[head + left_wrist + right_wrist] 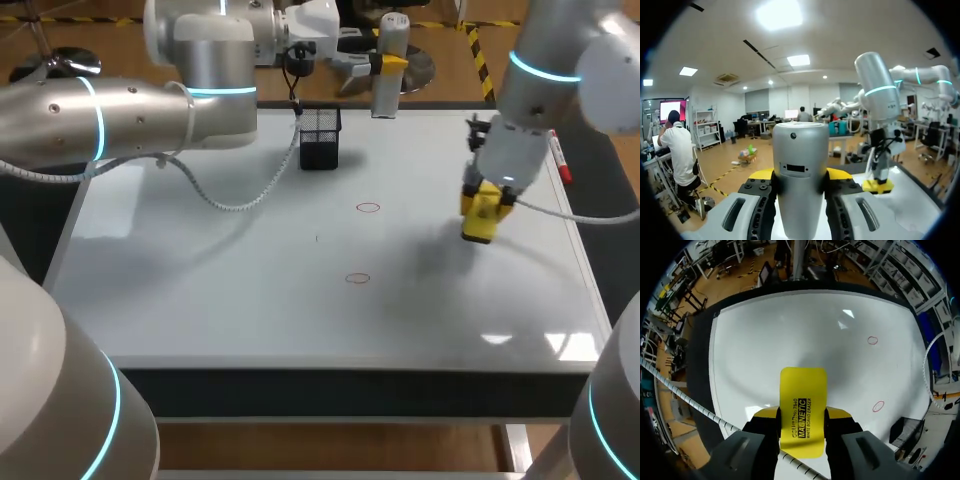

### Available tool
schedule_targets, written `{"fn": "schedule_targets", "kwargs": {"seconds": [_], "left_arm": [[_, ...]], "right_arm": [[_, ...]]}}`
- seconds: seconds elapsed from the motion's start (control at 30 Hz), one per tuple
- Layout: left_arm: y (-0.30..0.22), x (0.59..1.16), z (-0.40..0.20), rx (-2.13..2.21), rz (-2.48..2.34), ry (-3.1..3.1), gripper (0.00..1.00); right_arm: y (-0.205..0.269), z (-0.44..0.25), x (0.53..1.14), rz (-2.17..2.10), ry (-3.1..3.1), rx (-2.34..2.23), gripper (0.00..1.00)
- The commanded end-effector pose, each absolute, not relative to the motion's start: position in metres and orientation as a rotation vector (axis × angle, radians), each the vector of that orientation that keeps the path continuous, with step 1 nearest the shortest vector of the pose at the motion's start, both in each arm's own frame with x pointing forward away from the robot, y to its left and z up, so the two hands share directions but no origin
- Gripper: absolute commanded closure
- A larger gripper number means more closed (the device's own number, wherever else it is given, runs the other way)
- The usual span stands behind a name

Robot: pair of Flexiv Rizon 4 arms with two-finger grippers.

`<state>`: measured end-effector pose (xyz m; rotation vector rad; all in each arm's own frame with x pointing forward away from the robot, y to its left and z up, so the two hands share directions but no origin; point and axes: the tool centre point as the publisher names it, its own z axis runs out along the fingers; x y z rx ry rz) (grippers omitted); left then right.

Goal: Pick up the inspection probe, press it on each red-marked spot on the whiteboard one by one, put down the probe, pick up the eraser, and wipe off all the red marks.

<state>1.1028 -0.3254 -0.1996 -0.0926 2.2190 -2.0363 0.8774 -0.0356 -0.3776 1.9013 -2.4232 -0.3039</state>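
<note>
The silver cylindrical inspection probe (799, 165) stands upright between the yellow tips of my left gripper (800, 176), which is shut on it. In the head view this gripper (388, 66) holds the probe (390, 40) above the whiteboard's far edge. My right gripper (801, 415) is shut on the yellow eraser (803, 395) and hangs just above the whiteboard (220, 290) at its right side (482, 205). Two red oval marks (368, 207) (358, 278) lie near the board's middle, left of the eraser (480, 222). Both red marks (872, 340) (878, 406) also show in the right wrist view.
A black mesh basket (320, 137) stands at the back of the board, left of both my grippers. A red-capped marker (562, 162) lies along the right edge. A coiled cable (250, 195) droops from my left arm over the board's back left.
</note>
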Motion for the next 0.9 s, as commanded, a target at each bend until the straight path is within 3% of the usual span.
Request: {"fn": "schedule_targets", "kwargs": {"seconds": [0.03, 0.9], "left_arm": [[-0.325, 1.104, -0.198, -0.091, -2.036, 2.225, 1.00], [-0.325, 1.104, -0.198, -0.091, -2.036, 2.225, 1.00]], "right_arm": [[0.004, -0.382, 0.897, -0.231, -2.308, 1.909, 1.00], [0.158, -0.402, 0.946, -0.234, -1.872, 2.296, 1.00]]}}
